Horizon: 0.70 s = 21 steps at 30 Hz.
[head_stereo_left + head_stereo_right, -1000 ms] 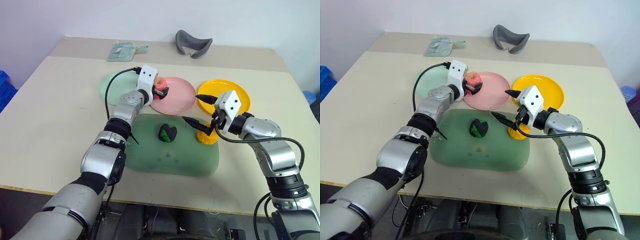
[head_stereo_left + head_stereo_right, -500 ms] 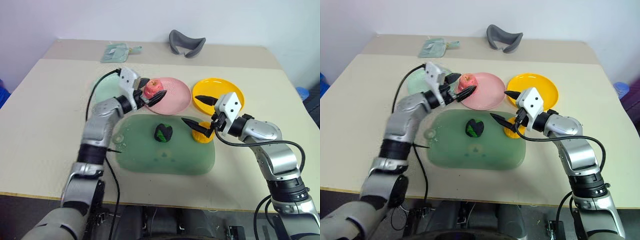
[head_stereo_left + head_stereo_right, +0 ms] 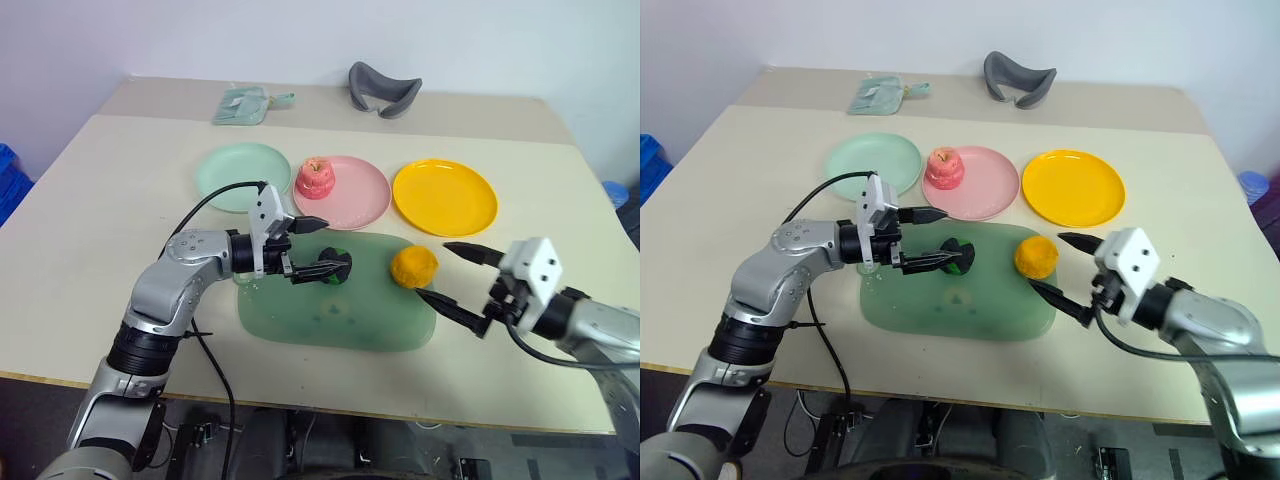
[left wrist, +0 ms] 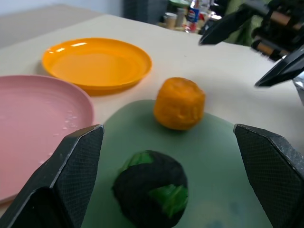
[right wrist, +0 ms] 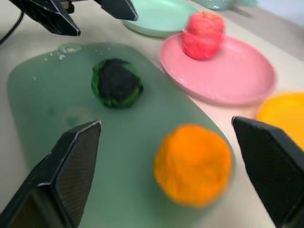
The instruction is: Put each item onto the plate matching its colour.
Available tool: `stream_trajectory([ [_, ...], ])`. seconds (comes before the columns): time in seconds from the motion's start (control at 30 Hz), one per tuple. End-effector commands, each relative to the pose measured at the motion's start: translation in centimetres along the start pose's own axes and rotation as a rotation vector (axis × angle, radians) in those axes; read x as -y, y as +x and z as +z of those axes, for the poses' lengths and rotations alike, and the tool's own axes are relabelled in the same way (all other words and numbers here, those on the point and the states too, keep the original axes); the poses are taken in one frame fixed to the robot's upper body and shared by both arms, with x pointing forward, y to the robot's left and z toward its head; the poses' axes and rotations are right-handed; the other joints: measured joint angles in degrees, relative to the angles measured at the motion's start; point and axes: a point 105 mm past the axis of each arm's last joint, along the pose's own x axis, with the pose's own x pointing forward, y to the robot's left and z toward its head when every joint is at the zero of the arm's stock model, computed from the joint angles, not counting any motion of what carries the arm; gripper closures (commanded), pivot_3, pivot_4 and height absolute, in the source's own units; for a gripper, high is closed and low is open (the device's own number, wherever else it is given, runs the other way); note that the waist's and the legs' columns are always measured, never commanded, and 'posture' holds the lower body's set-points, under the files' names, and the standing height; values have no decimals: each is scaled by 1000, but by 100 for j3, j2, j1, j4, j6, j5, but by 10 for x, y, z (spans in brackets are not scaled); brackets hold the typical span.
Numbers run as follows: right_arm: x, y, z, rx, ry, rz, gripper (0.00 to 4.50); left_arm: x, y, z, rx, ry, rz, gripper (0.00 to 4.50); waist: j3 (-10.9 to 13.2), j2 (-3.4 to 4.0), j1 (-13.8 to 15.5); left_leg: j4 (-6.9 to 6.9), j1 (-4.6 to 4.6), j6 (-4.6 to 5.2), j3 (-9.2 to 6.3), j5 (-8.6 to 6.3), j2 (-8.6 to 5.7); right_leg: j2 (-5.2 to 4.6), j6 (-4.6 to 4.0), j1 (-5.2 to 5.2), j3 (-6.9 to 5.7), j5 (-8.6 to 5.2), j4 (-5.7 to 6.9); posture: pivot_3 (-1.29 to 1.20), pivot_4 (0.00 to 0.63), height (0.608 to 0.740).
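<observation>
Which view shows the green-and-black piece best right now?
The left wrist view: the green-and-black piece sits close and unblocked on the mat. Head views have a left finger across it; the right wrist view shows it farther off.

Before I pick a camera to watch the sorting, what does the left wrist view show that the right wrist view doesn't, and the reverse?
Left wrist alone: the whole yellow plate and the right gripper, open. Right wrist alone: the apple on the pink plate, the mint plate and the left gripper, open. Shared: the orange fruit and green-and-black piece on the green mat.
</observation>
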Motion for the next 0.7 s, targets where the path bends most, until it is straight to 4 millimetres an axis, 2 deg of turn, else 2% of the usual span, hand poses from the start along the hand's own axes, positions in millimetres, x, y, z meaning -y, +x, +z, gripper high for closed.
stream_trajectory([
  [0.03, -3, -16, 11, 6, -30, -29, 0, -6, 2, -1, -43, 68, 8, 18, 0, 0, 15, 0, 0, 0, -1, 0, -1, 0, 0, 1, 0, 0, 1, 0, 150, 740],
  [0.17, -8, -25, 8, -13, -16, -52, 0, -13, 6, -20, -136, 103, 38, 18, -1, 1, 18, 0, 1, 2, 0, -1, -3, 0, 0, 0, 3, 0, 0, 0, 150, 740],
  [0.43, -11, -21, 7, -8, -9, -66, 0, -16, 11, -37, -202, 86, 47, 18, -1, 0, 21, 0, 0, 2, 0, -1, -3, 1, 0, 0, 3, 0, 1, 0, 150, 740],
  [0.53, -11, -20, 8, -4, -9, -67, 0, -18, 14, -36, -192, 78, 53, 887, -1, 0, 28, 1, 0, 3, 0, -2, -4, -1, 0, 1, 3, 0, 0, 0, 150, 740],
  [0.6, -11, -20, 8, -1, -9, -68, 0, -20, 15, -34, -172, 76, 75, 1791, 0, 0, 22, 1, 0, 4, 0, -2, -4, -1, 0, 1, 4, 0, 0, 0, 150, 740],
  [0.7, -10, -18, 8, -2, -12, -67, 0, -31, 15, -26, -105, 30, 157, 1791, -1, 0, 20, 1, 0, 3, -1, -2, -4, 0, 0, 0, 4, 0, 1, 0, 150, 740],
])
